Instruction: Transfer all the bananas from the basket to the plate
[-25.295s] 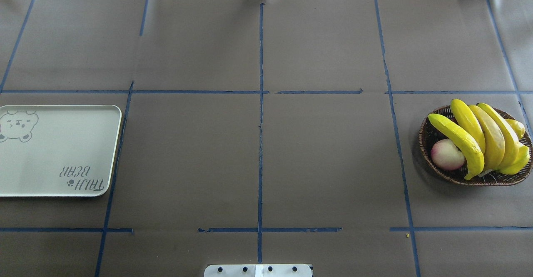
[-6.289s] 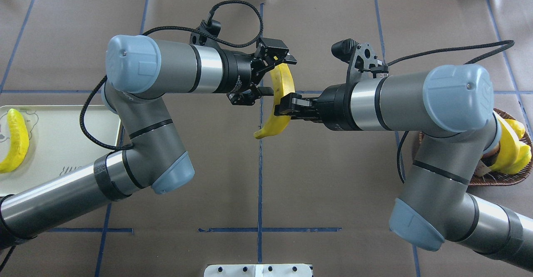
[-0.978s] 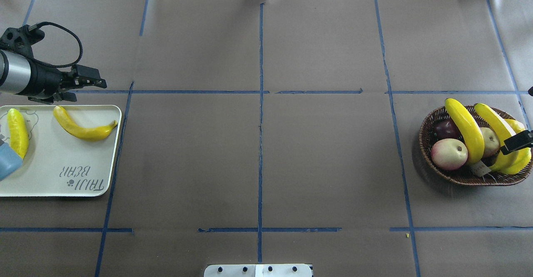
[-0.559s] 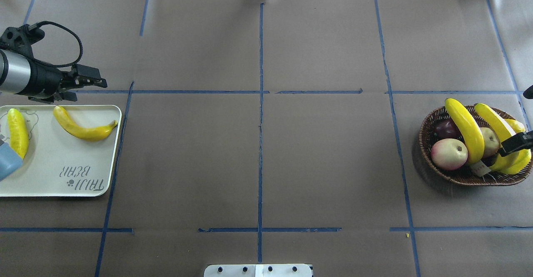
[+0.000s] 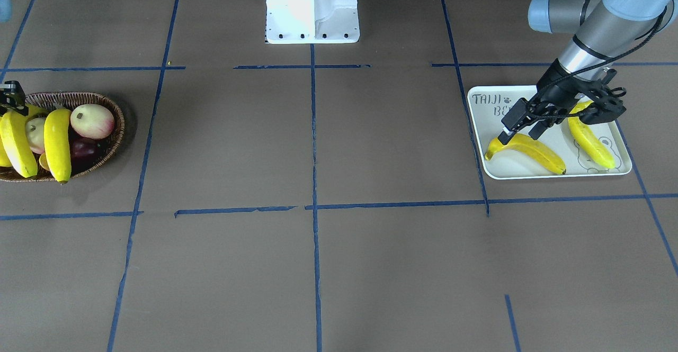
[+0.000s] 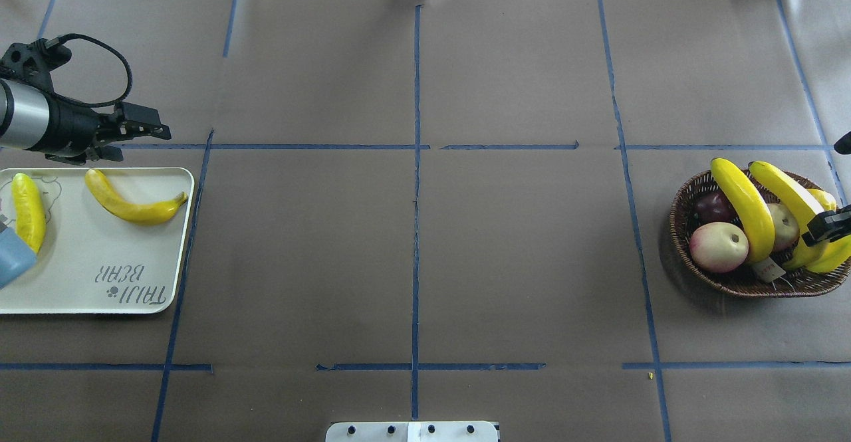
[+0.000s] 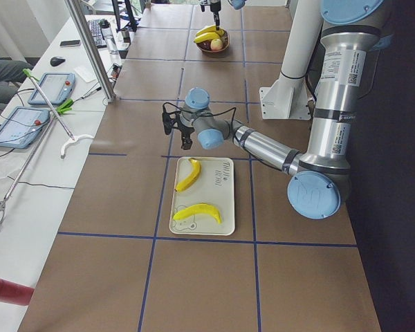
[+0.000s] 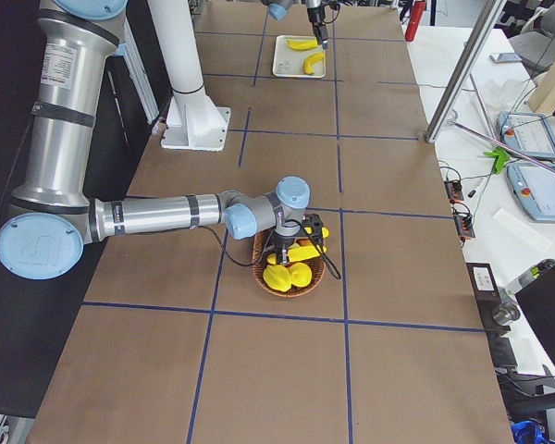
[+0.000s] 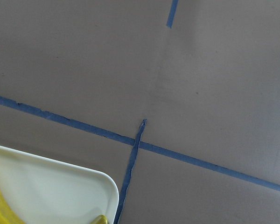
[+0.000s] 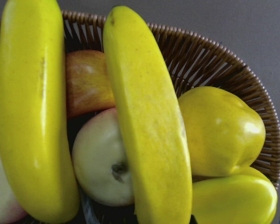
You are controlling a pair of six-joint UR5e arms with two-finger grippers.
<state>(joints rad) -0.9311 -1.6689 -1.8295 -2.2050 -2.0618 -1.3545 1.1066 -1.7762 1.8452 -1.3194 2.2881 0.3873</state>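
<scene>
Two yellow bananas (image 6: 133,206) (image 6: 28,209) lie on the off-white plate (image 6: 100,249) at the table's left. My left gripper (image 6: 129,139) hangs open just past the plate's far edge, holding nothing; the front-facing view shows it (image 5: 522,127) above one banana. In the wicker basket (image 6: 731,284) at the right, two more bananas rest over other fruit. My right gripper (image 6: 824,228) is shut on the right-hand banana (image 6: 781,186), which fills the right wrist view (image 10: 149,130) beside the other banana (image 10: 32,116). Most of that gripper is cut off by the frame's edge.
The basket also holds a pink-blushed apple (image 6: 717,246), a dark red fruit (image 6: 713,206), yellow-green mangoes (image 10: 214,130) and a paper tag (image 6: 770,269). The white robot base (image 5: 312,5) stands mid-table. Blue tape lines cross the brown table cover.
The right-hand banana in the basket has shifted slightly up and left as my right gripper closed on it. My left gripper has stayed in place by the plate.
</scene>
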